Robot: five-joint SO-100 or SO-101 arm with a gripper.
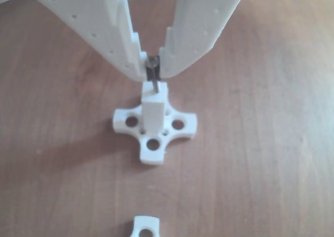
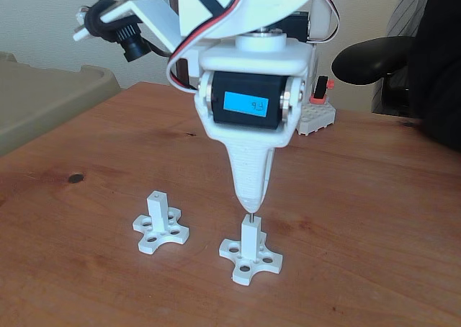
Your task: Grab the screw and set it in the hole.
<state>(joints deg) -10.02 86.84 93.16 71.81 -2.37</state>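
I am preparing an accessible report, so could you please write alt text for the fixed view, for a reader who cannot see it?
A white robot gripper points straight down, holding a thin screw whose tip meets the top of a white post with a cross-shaped base. A second, identical post stands free to its left on the brown wooden table.
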